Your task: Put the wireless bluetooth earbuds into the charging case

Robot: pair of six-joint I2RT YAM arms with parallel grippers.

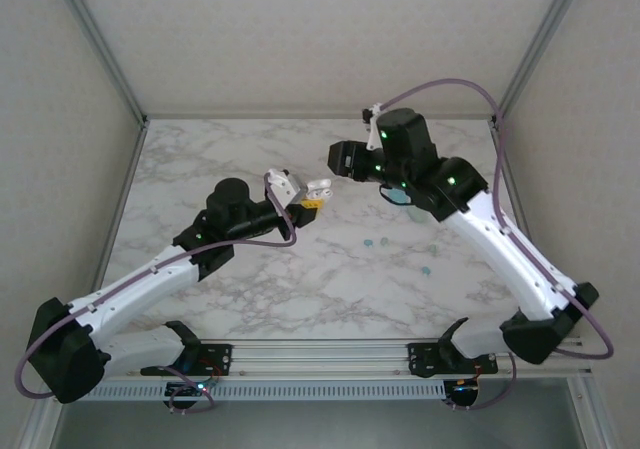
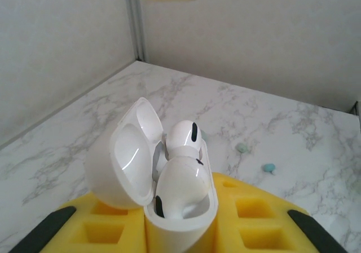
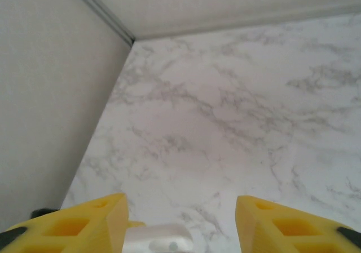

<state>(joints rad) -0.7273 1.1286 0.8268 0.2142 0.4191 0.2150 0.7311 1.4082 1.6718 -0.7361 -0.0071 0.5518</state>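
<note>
Our left pincer (image 2: 180, 235) is clamped on the charging case (image 2: 189, 216). Its yellow pads press the white case body from both sides and hold it clear of the marble table (image 2: 282, 123). The case lid is swung open to the left. The two white earbuds (image 2: 179, 180) sit in the body, one poking up higher than the other, and we cannot tell whether they are fully seated.

Our right pincer (image 3: 180, 205) is open, its two yellow fingers well apart and gripping nothing. A blurred white shape (image 3: 159, 239) shows low in the gap, closer to the finger on the left of that view, and we cannot tell what it is.

From the top camera, the two pincers face each other near the middle of the table, the right one just beyond the held case. A few small teal bits (image 1: 367, 241) lie scattered on the marble between the arms.
</note>
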